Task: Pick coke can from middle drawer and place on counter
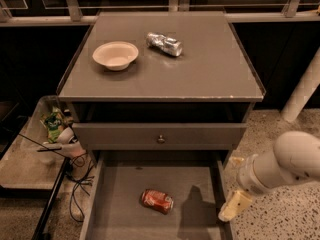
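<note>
The coke can (pixel 157 201) is red and lies on its side on the bare bottom of the open middle drawer (pixel 120 204), near the drawer's middle. My gripper (pixel 235 206) hangs at the lower right, over the drawer's right wall, to the right of the can and apart from it. Both pale fingers show. The white arm (pixel 285 164) reaches in from the right. The grey counter (pixel 200 69) lies above, with a chipped front edge.
A white bowl (pixel 115 55) and a shiny silver can (pixel 164 44) sit on the counter. A closed drawer front with a round knob (pixel 160 138) is above the open drawer. A low side shelf with clutter (pixel 55 134) and cables (pixel 80 184) stands at left.
</note>
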Motion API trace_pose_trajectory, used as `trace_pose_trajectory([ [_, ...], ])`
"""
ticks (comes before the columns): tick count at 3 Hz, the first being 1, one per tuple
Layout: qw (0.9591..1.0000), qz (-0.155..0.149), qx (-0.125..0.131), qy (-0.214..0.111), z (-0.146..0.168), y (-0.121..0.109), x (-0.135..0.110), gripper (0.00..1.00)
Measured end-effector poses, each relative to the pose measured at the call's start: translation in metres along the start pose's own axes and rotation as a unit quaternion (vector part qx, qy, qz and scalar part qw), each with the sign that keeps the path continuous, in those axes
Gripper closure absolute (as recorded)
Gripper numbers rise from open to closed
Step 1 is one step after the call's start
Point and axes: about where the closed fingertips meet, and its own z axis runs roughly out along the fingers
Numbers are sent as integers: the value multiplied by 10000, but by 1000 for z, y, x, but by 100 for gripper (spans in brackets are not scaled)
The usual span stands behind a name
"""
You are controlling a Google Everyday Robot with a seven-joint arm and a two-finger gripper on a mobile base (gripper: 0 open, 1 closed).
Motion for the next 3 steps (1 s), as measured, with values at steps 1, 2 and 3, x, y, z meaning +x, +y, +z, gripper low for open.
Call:
trace_pose_trajectory([
  [1,9967,41,-177,-787,32,18,9,0],
  [2,9911,141,-274,-1292,71,25,21,0],
  [3,9914,327,-453,-1187,120,32,40,0],
])
